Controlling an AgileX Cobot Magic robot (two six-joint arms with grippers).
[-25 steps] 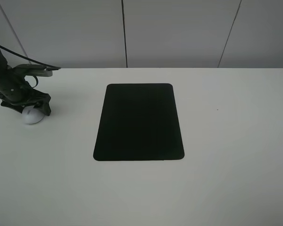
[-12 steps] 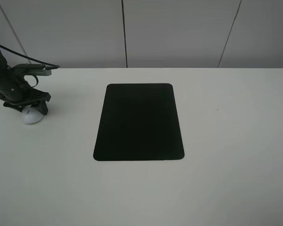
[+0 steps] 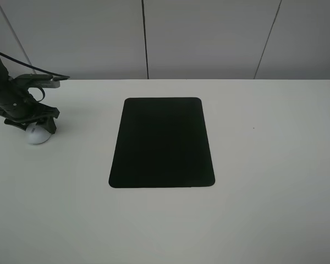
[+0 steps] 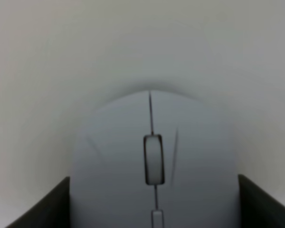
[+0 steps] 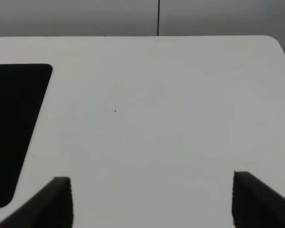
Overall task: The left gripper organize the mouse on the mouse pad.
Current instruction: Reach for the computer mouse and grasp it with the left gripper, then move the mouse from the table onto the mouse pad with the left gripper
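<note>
We see a white table (image 3: 264, 165) under a grey panelled wall (image 3: 209, 38), the mouse (image 3: 37, 135) well left of the mouse pad (image 3: 162, 143), pinched betw. the left gripper (image 3: 34, 125) jaws, the right gripper (image 5: 152, 199) jaws spread wide nr the pad.

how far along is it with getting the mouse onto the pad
Early. Done: the left gripper is down at the mouse, at the far left of the table. In hand: the grasp, fingers against both its sides in the wrist view; it sits on the table, unlifted. Left: carrying it right to the mouse pad, which lies bare, and setting it down.
</note>
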